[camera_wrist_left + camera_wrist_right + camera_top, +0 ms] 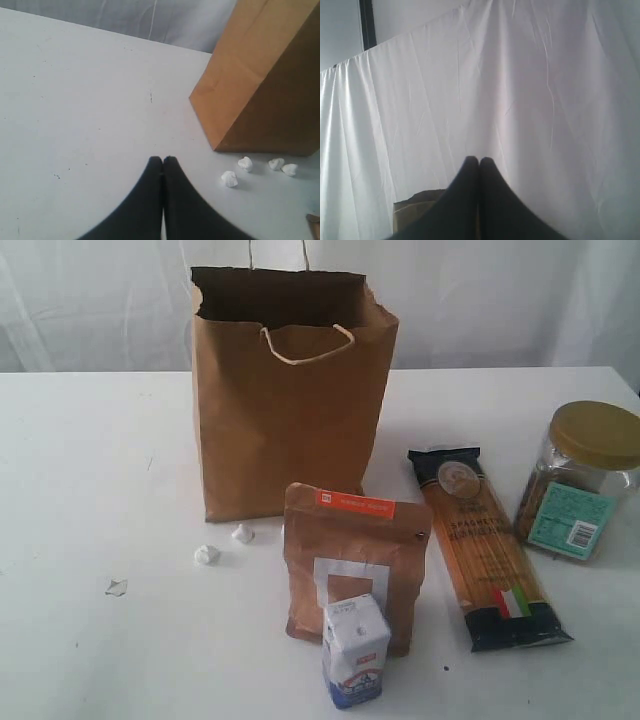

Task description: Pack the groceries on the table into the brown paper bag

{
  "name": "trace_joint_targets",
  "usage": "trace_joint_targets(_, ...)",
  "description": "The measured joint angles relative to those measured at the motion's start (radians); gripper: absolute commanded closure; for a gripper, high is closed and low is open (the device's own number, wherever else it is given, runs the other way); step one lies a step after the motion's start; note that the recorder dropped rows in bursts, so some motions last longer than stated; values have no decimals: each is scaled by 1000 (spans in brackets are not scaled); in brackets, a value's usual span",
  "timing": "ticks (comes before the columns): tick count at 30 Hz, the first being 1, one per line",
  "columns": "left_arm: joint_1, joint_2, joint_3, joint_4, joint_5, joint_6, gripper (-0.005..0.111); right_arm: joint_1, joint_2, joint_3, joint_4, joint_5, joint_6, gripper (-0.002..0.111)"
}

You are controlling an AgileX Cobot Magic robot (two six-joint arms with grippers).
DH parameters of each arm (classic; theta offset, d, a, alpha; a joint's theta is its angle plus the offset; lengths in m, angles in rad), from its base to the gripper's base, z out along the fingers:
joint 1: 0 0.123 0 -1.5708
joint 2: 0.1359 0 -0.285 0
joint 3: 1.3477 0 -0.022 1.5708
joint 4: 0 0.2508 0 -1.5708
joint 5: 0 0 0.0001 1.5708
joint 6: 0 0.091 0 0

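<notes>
Four groceries are seen on the white bench (90, 490). A brown pouch with orange label (355, 555) is stood upright near the upright brown paper bag (290, 410), with a small white-blue carton (355, 652) just before it. A spaghetti packet (487, 545) is laid flat beside a gold-lidded clear jar (583, 480). The left end effector (163, 160) and right end effector (479, 161) are clenched, empty.

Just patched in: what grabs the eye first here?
The tall brown bag stands upright and open at the back middle of the table. In front of it stands the pouch with the small carton before it; to their right the spaghetti lies flat and the jar stands. The left gripper, shut and empty, hangs over the table beside the bag; the right gripper, also shut, faces the curtain.
</notes>
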Motion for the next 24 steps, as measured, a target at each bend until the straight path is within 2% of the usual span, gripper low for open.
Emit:
trace_joint_targets(12, 0, -232, 5, -2, -3, 0, 107, 0, 0, -23, 8, 179, 78, 108)
trace_joint_targets(18, 0, -298, 92, -53, -3, 0, 107, 0, 0, -23, 8, 199, 82, 108)
trace_joint_targets(24, 0, -362, 107, -14, -3, 0, 107, 0, 0, -29, 8, 212, 82, 108)
